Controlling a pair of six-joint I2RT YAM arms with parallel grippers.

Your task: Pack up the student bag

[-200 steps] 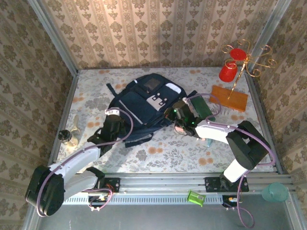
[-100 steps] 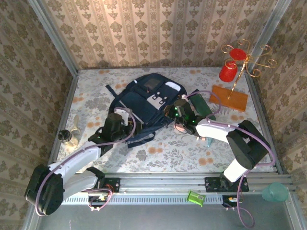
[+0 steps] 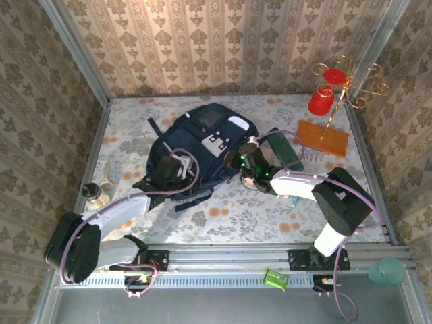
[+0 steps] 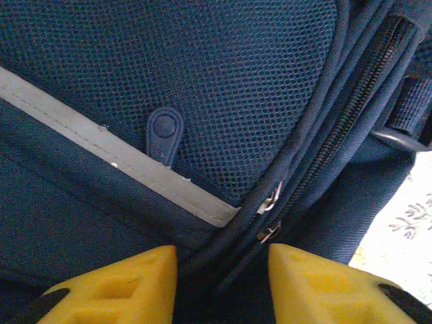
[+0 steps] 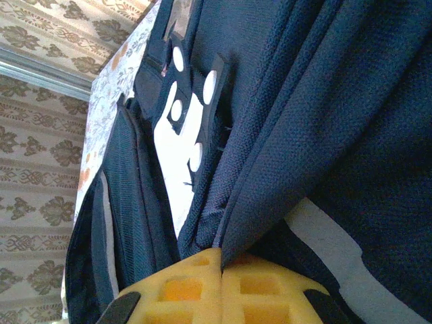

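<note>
The student bag (image 3: 202,145), dark navy with white studded patches, lies flat in the middle of the table. My left gripper (image 3: 177,169) rests against its near left side. In the left wrist view its yellow fingers (image 4: 128,280) stand apart, open, straddling the bag's (image 4: 202,81) zipped seam, with two metal zipper pulls (image 4: 270,201) just ahead. My right gripper (image 3: 244,162) is at the bag's right edge. The right wrist view shows it (image 5: 221,260) shut on a fold of the bag's navy fabric (image 5: 337,101), lifted off the body.
A dark green flat item (image 3: 287,150) lies right of the bag, and an orange board (image 3: 322,137) beyond it. A gold stand with red cups (image 3: 331,91) sits at the back right corner. A small jar (image 3: 94,194) stands near the left wall.
My left gripper has moved right and down along the bag's near left side and gone from shut to open. The right gripper keeps its pinch and has shifted slightly left with the fabric.
</note>
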